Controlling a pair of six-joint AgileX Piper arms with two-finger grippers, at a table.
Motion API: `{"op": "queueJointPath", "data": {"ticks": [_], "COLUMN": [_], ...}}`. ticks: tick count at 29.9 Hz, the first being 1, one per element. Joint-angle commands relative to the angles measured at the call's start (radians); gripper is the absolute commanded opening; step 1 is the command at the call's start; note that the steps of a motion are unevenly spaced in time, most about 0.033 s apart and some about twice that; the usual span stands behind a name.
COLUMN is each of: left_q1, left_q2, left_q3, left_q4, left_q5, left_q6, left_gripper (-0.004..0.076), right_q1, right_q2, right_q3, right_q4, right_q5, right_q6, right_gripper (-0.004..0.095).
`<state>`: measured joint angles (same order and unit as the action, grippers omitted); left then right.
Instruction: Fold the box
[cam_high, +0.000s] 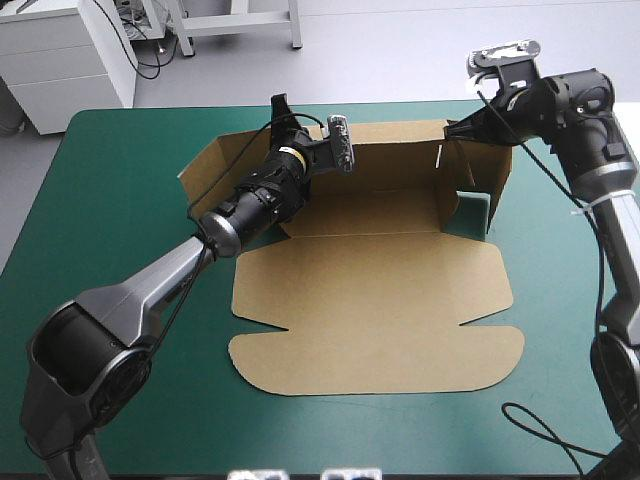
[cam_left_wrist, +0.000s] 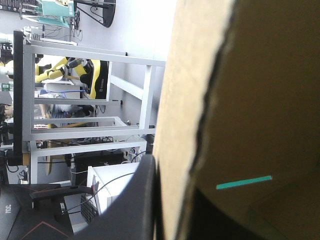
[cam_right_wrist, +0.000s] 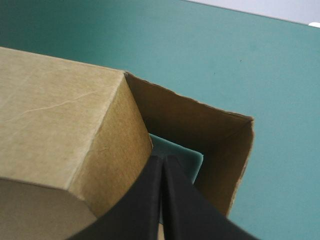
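The brown box (cam_high: 370, 300) lies mid-table with its lid flat toward the front edge and its back wall (cam_high: 395, 160) raised. A side wall (cam_high: 495, 180) stands at the right end and a flap (cam_high: 205, 165) leans out at the left end. My left gripper (cam_high: 282, 115) is at the top of the back wall's left part. In the left wrist view it (cam_left_wrist: 172, 185) is shut on the board's edge (cam_left_wrist: 200, 100), one black finger on each face. My right gripper (cam_high: 452, 127) is at the back right corner. There its fingers (cam_right_wrist: 162, 160) meet in a point at the corner fold (cam_right_wrist: 135, 130).
The teal-green cover (cam_high: 110, 220) shows on all sides of the box, widest at the left and along the front. A small patch of cover (cam_right_wrist: 175, 152) shows inside the right corner pocket.
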<state>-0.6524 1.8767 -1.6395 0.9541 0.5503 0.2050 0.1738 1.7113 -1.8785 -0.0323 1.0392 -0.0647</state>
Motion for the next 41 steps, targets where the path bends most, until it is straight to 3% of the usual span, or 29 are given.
{"op": "queueJointPath", "data": {"ticks": [1,9,20,26,41], "left_q1": [-0.001,-0.001,-0.001,-0.001,-0.001], "left_q2": [-0.056,-0.056,-0.056,-0.056,-0.056], "left_q3": [-0.024,-0.024,-0.024,-0.024,-0.024], "left_q4": [-0.038,-0.038,-0.038,-0.036,-0.036], "left_q5": [0.020,0.041,0.043,0.043,0.045], "left_q6": [-0.035,-0.035,-0.031,-0.031,-0.031], "left_gripper": [-0.0008,-0.0008,-0.0008,-0.0008,-0.0008], "right_q1": [-0.001,-0.001,-0.001,-0.001,-0.001], "right_q2": [-0.004,0.057,0.048,-0.033,-0.265], "right_q3": [-0.031,-0.022,0.105,0.204,0.218], "right_q4": [-0.012,-0.002,0.042,0.077,0.094], "right_q5": [-0.047,-0.061,0.147,0.075,0.116], "right_q6": [0.010,0.016,-0.023,-0.042,-0.105], "right_gripper": [-0.0014,-0.0014,-0.0014,-0.0014,-0.0014]}}
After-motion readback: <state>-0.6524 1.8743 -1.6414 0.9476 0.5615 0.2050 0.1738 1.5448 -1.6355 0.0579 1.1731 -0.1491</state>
